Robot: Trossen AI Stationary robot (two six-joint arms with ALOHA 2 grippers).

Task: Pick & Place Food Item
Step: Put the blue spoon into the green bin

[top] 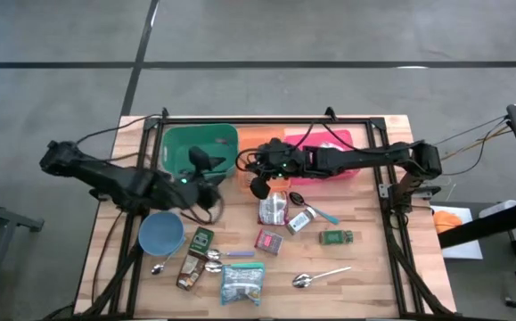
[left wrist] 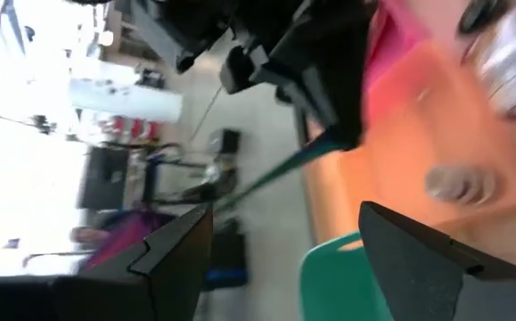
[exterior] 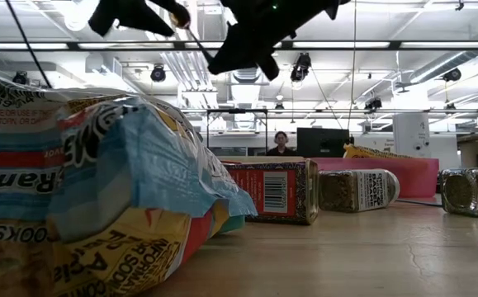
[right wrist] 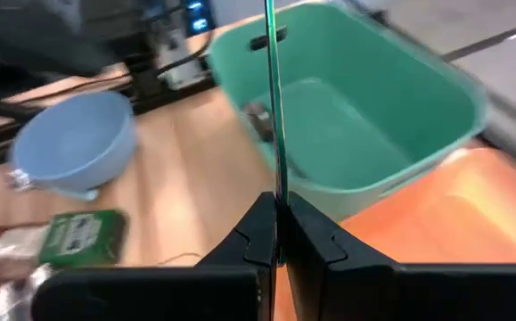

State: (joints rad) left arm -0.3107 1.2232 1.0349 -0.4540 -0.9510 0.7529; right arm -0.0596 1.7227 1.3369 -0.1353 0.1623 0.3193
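Observation:
My right gripper (right wrist: 275,230) reaches in from the table's right and hangs above the seam between the green bin (top: 200,147) and the orange bin (top: 258,141). It is shut on a thin teal rod (right wrist: 272,107). My left gripper (left wrist: 284,259) hovers at the green bin's near right corner (top: 206,169), open, with nothing between its fingers. Food packets and jars lie on the table: a silver pouch (top: 274,209), a red jar (top: 269,241), a green jar (top: 336,236) and a noodle packet (top: 241,283). My right gripper pinches the teal rod's near end (right wrist: 275,201) between its two shut fingers. The rod runs straight on ahead of the fingers, toward the green bin (right wrist: 356,116), slanting upward. It hangs clear of the table and the bins; its far end does not show.
A pink bin (top: 333,143) stands to the right of the orange one. A blue bowl (top: 161,234) sits at the near left. Spoons (top: 315,278) (top: 311,207) and more packets (top: 202,239) lie scattered mid-table. A metal frame (top: 382,187) borders the work area. A person (exterior: 281,142) stands beyond the table.

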